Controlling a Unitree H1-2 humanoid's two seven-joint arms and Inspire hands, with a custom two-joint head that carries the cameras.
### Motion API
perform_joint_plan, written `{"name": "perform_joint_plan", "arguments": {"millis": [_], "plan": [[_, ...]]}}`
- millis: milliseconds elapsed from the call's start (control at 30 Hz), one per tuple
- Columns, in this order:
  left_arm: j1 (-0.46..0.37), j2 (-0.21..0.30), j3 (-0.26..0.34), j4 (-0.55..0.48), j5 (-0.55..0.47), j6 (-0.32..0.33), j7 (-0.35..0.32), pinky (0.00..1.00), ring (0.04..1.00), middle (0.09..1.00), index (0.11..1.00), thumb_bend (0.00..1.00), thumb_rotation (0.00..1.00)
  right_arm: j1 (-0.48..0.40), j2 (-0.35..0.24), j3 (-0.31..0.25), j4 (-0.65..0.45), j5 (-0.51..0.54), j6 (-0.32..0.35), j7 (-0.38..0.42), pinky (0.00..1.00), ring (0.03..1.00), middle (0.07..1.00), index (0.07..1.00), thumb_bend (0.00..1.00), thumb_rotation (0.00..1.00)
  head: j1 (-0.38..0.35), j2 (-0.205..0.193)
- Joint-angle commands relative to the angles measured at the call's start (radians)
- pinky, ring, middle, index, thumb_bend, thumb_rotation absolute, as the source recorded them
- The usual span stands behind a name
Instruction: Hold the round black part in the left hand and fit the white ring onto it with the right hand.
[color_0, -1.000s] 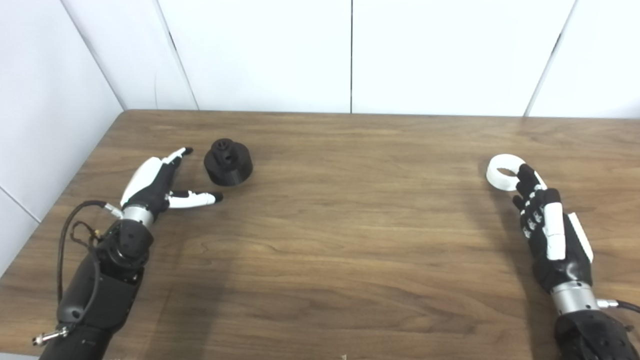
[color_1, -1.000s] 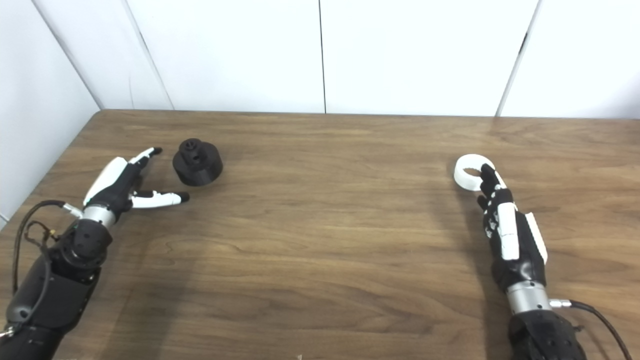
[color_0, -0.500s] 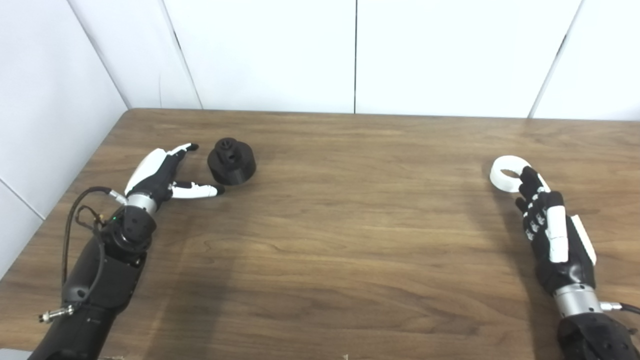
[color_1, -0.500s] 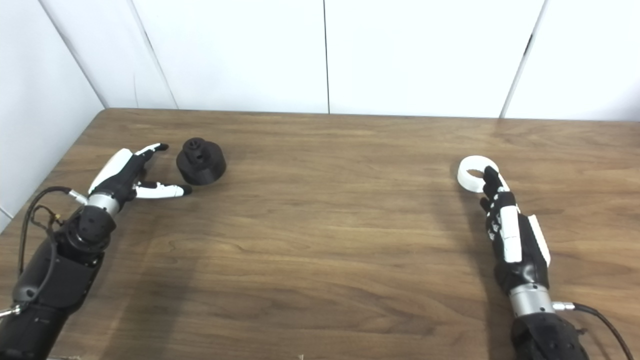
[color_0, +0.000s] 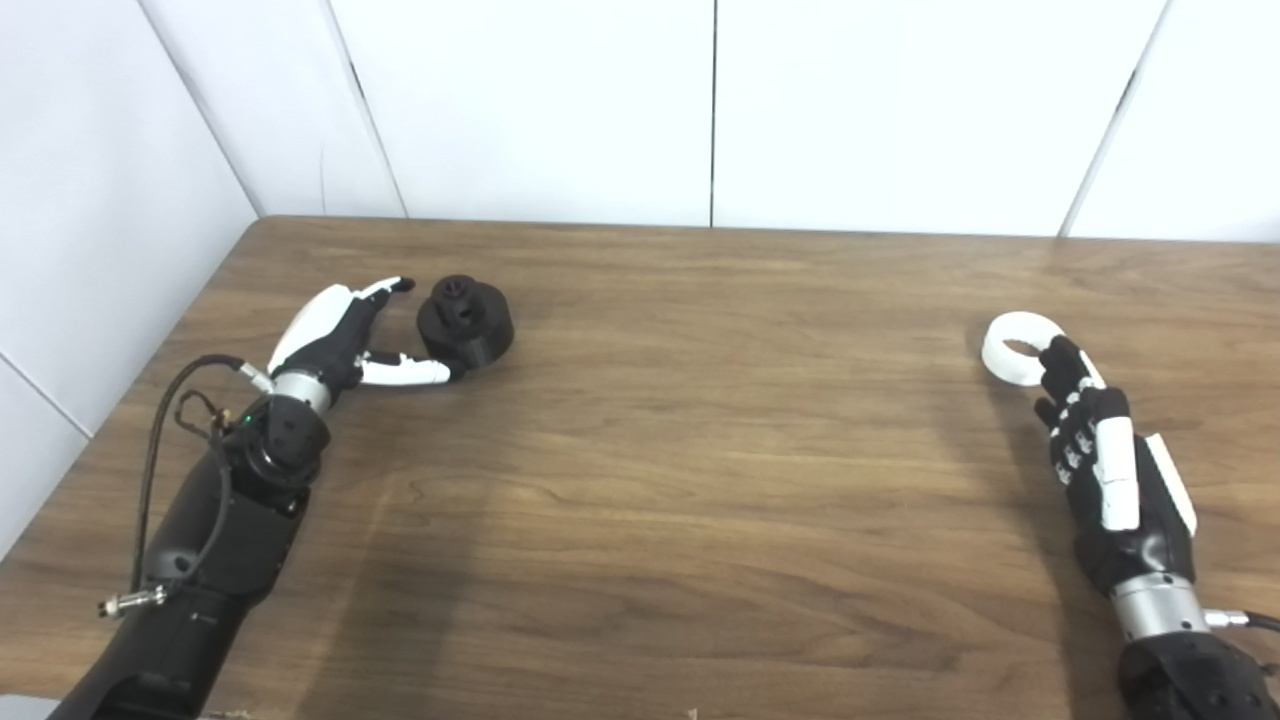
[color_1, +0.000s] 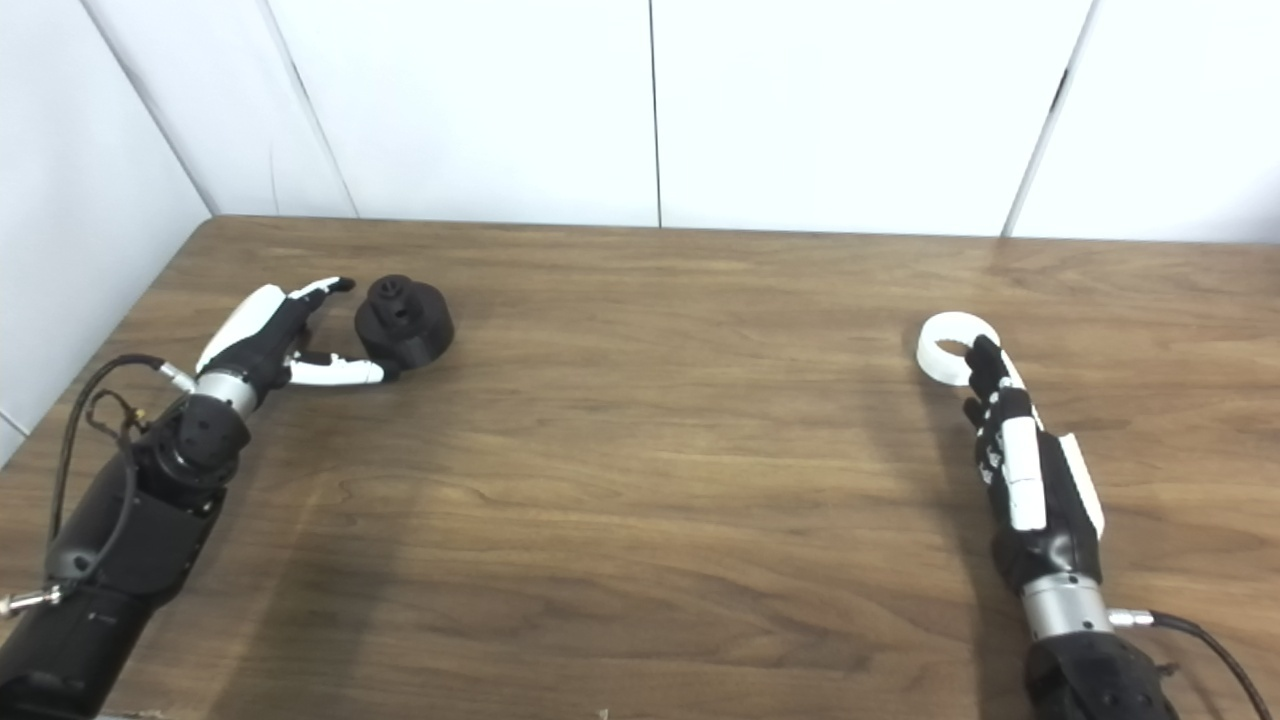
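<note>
The round black part (color_0: 466, 321) stands on the wooden table (color_0: 680, 450) at the far left, with a small hub on top. My left hand (color_0: 345, 335) is open just left of it, fingers spread; the thumb tip reaches the part's near side and the upper fingers point past its far side. The white ring (color_0: 1020, 346) lies flat at the right. My right hand (color_0: 1100, 460) lies on the near side of the ring with its fingertips over the ring's near rim; the fingers are apart and hold nothing.
White wall panels (color_0: 710, 110) close off the table's back and left sides. The table's left edge (color_0: 160, 340) runs close beside my left arm. Broad bare wood lies between the two hands.
My left hand has moved forward and right, up to the black part, its thumb now at the part's base. The right hand and ring have barely moved. The camera shifted slightly.
</note>
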Motion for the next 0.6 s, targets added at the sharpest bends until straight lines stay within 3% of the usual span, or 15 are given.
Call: {"name": "perform_joint_plan", "arguments": {"millis": [0,200,333,567], "plan": [[-0.062,0.008,-0.001,0.001,0.008,-0.036,0.029,0.91,1.000,0.960,0.900,0.96,0.37,0.019,0.004,-0.004,-0.001,0.003,-0.029,-0.001,1.00,1.000,0.969,0.972,0.66,1.00,-0.001,0.000],[-0.083,0.001,-0.020,0.034,0.016,-0.066,0.043,0.91,1.000,0.956,0.889,0.98,0.37,0.021,0.005,-0.007,0.006,0.009,-0.035,0.000,1.00,1.000,0.968,0.973,0.67,1.00,-0.002,-0.004],[-0.089,-0.004,-0.030,0.027,0.020,-0.046,0.037,0.91,0.993,0.959,0.891,0.98,0.39,0.023,0.005,-0.007,0.009,0.006,-0.039,0.000,1.00,1.000,0.969,0.975,0.67,1.00,-0.004,-0.005],[-0.088,-0.011,-0.028,0.034,0.006,-0.076,0.045,0.90,0.998,0.955,0.865,0.96,0.35,0.027,0.005,-0.006,0.006,0.004,-0.039,0.000,1.00,1.000,0.966,0.975,0.67,1.00,-0.004,-0.006]]}}
